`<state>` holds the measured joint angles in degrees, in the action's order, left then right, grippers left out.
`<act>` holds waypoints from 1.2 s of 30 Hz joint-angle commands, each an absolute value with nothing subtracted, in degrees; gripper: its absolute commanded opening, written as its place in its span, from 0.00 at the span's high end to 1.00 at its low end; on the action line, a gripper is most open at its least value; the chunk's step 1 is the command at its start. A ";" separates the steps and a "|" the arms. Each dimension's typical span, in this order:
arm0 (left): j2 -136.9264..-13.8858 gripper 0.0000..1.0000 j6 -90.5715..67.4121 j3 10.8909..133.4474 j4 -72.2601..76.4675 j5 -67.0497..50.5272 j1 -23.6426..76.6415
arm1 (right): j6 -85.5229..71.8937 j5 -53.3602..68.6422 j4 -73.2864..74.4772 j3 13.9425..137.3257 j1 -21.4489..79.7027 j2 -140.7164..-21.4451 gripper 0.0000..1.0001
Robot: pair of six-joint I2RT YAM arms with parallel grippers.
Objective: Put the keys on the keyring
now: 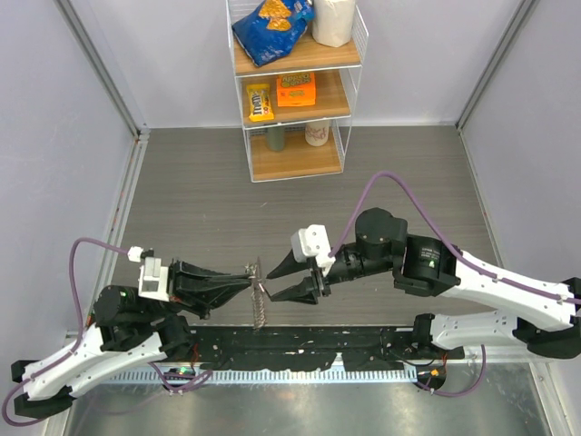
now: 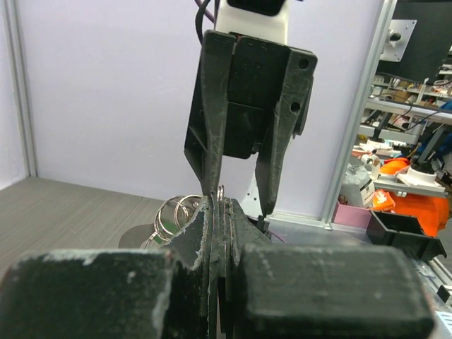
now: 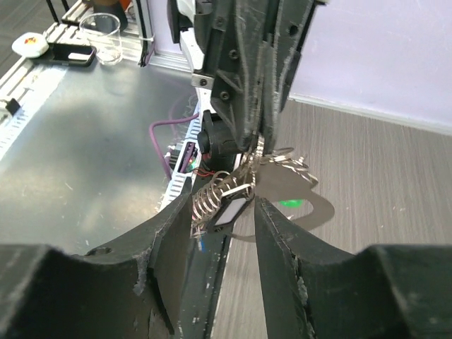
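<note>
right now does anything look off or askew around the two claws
Nothing looks spilled or broken. The keyring is pinched in the shut left claw and dangles loosely below its tip; the open right claw faces it.

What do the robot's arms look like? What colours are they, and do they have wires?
The left arm and the right arm both have smooth white shells and chunky black joints. A thin purple cable loops along each one. Each arm ends in a black pincer with two pointed fingers: the left pincer and the right pincer. A little white camera block sits behind each.
</note>
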<state>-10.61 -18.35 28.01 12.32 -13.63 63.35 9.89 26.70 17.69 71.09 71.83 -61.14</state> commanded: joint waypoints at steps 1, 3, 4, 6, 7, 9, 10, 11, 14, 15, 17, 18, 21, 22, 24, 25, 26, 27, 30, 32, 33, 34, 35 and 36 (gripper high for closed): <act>-11.07 1.00 -20.04 27.42 20.30 -14.59 63.19 | 17.40 29.35 15.38 71.63 73.12 -60.82 0.53; -11.25 1.00 -20.48 26.99 21.27 -15.03 63.11 | 17.67 29.36 14.86 71.72 73.30 -61.00 0.53; -11.34 1.00 -20.57 26.98 21.62 -15.03 63.19 | 17.67 29.36 14.68 71.81 73.30 -61.17 0.54; -11.77 1.00 -20.83 26.81 22.32 -15.55 63.19 | 17.75 29.01 14.15 72.07 73.30 -61.26 0.53; -11.78 1.00 -21.00 26.81 22.76 -15.90 63.11 | 17.75 28.83 13.98 72.33 73.39 -61.43 0.54; -11.95 1.00 -21.18 26.63 23.29 -16.35 63.19 | 17.84 28.30 13.97 72.68 73.30 -61.43 0.54; -11.95 1.00 -21.44 26.54 23.73 -16.52 63.19 | 17.84 27.69 13.71 72.77 73.30 -61.52 0.54; -11.95 1.00 -21.53 26.46 24.08 -16.70 63.19 | 17.75 27.42 13.62 72.77 73.39 -61.52 0.54; -11.87 1.00 -21.71 26.46 24.26 -17.22 63.11 | 17.40 27.25 12.66 72.69 73.39 -61.17 0.55; -11.87 1.00 -21.62 26.46 24.17 -17.31 63.19 | 17.32 27.07 12.22 72.60 73.30 -60.91 0.55; -11.78 1.00 -21.62 26.46 24.17 -17.40 63.19 | 17.05 26.63 11.52 72.51 73.30 -60.47 0.55; -11.78 1.00 -21.80 26.46 24.17 -17.58 63.19 | 16.79 26.63 11.17 72.60 73.47 -60.29 0.55; -11.78 1.00 -21.80 26.37 24.17 -17.93 63.11 | 16.44 26.72 10.63 73.04 73.30 -59.94 0.56; -11.78 1.00 -21.80 26.37 24.17 -18.02 63.11 | 16.44 26.72 10.63 73.21 73.30 -59.85 0.56; -11.95 1.00 -21.71 26.46 24.26 -18.11 63.11 | 16.44 27.07 10.63 73.82 73.39 -59.94 0.56; -11.87 1.00 -21.71 26.54 24.17 -18.19 63.19 | 16.35 27.24 10.72 73.92 73.39 -60.03 0.57; -11.95 1.00 -21.71 26.54 24.17 -18.11 63.11 | 16.35 27.59 10.64 74.09 73.48 -60.03 0.57; -11.95 1.00 -21.62 26.46 24.17 -18.19 63.19 | 16.26 27.77 10.63 74.18 73.39 -59.94 0.57; -11.87 1.00 -21.53 26.37 24.17 -18.02 63.19 | 16.17 28.30 10.46 74.44 73.39 -59.59 0.57; -11.86 1.00 -21.36 26.45 24.17 -17.93 63.11 | 16.08 28.65 10.28 74.44 73.48 -59.24 0.57; -11.87 1.00 -21.36 26.37 24.08 -17.84 63.19 | 16.00 28.65 10.02 74.53 73.48 -59.15 0.57; -11.78 1.00 -21.36 26.37 24.08 -17.84 63.11 | 15.91 28.74 9.85 74.53 73.56 -58.98 0.57; -11.86 1.00 -21.36 26.37 24.08 -17.75 63.11 | 16.00 28.83 9.67 74.44 73.65 -58.89 0.57; -11.87 1.00 -21.27 26.37 24.08 -17.93 63.11 | 16.08 28.65 9.41 74.53 73.74 -58.80 0.57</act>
<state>-11.62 -21.04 26.20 20.32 -17.41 63.26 16.36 28.08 13.58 71.77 73.21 -60.88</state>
